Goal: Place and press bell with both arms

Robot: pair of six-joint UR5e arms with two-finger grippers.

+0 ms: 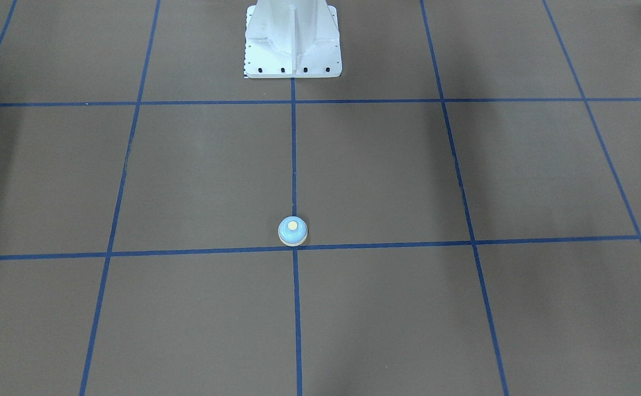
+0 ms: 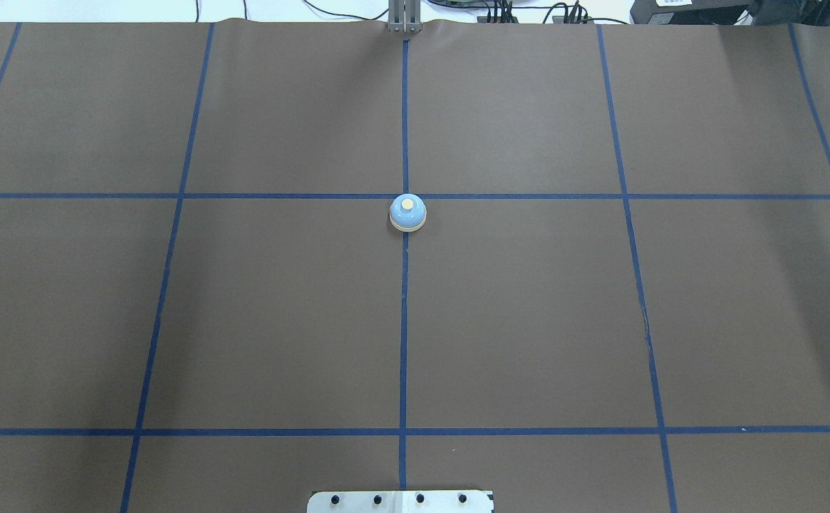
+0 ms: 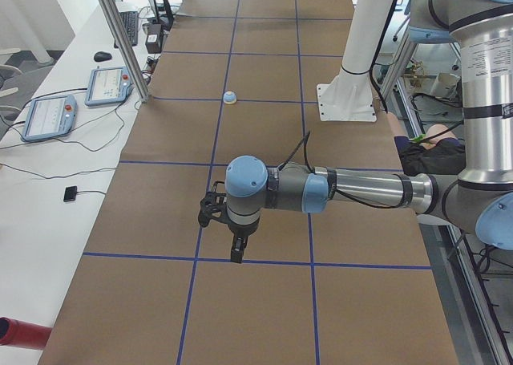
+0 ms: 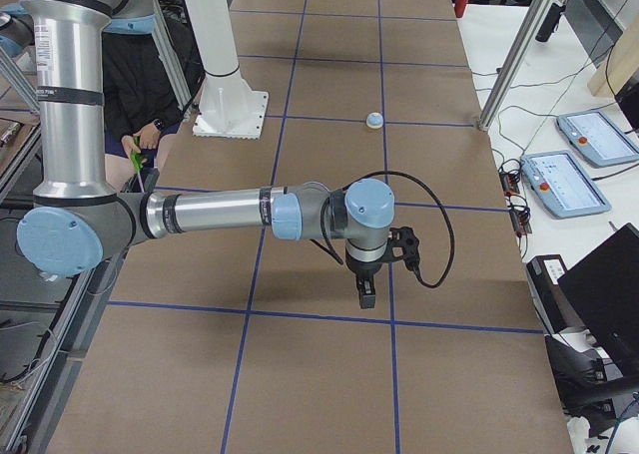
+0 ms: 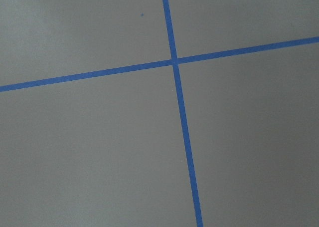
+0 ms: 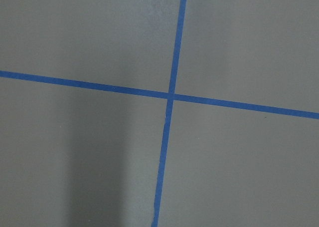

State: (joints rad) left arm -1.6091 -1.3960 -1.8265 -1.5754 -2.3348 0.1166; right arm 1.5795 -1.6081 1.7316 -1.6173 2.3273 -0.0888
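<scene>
Bell (image 1: 292,230) upright on centre tape line (image 1: 294,165), apparently well apart from left gripper (image 3: 237,251), right gripper (image 4: 366,294); their grip states indiscernible.

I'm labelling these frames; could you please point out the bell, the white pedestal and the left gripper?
bell (image 2: 407,215): overhead exterior view, on its blue dome.
white pedestal (image 1: 292,41): front-facing view, on its middle rib.
left gripper (image 3: 237,258): exterior left view, between its fingertips.

bell (image 2: 407,213) on blue tape line (image 2: 404,320), brown table (image 2: 279,306)
</scene>
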